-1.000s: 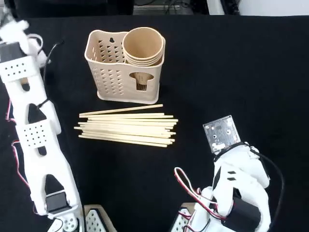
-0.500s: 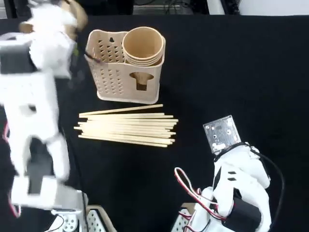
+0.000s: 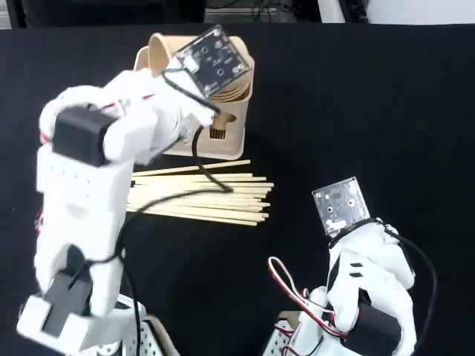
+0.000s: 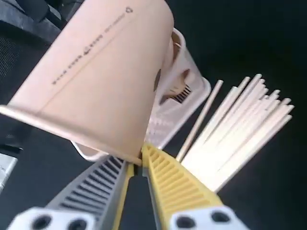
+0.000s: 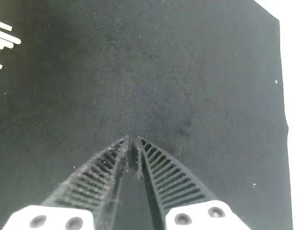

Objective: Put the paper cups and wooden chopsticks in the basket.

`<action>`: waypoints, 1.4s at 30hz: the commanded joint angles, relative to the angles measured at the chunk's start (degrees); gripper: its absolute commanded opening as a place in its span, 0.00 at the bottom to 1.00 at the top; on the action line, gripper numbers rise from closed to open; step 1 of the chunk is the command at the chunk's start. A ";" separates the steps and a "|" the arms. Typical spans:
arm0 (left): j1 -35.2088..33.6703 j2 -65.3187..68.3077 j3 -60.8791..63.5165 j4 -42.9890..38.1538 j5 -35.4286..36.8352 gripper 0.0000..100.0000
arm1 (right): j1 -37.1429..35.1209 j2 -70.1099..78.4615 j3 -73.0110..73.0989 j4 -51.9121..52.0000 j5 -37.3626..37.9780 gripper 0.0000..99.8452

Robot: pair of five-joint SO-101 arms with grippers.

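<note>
Left end effector point(image 4: 141, 152) pinches a paper cup point(image 4: 100, 72) by its rim, tilted above the basket point(image 3: 223, 141), which holds stacked cups point(image 3: 237, 90). Wooden chopsticks point(image 3: 215, 194) lie on the tabletop point(image 3: 356, 111) just beside the basket. Right end effector point(image 5: 132, 141) is closed on nothing.

Worktop point(image 3: 386, 111): plain matte black, faint pale specks up close. Basket point(image 3: 231, 141): cream plastic, wall cutout showing tan inside. Paper cup point(image 4: 100, 72): kraft tan, thin line of dark print down its side, rim a bit paler. Chopsticks point(image 3: 223, 196): pale raw wood, light yellow-beige, no marks. Left pincer point(image 4: 136, 160): one finger yellow, other pale grey, both w/ ribbed lattice. Right pincer point(image 5: 131, 140): both fingers dark grey, same lattice. Left arm point(image 3: 82, 193) & right arm point(image 3: 371, 289): white shells, black motor blocks. Wires point(image 3: 286, 285): red + black + white. Wrist board point(image 3: 341, 206): grey-silver, speckled w/ small dots.
</note>
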 commanded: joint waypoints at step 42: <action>-3.03 4.31 3.12 -9.67 -29.71 0.03 | 0.53 0.75 0.13 -0.35 0.09 0.01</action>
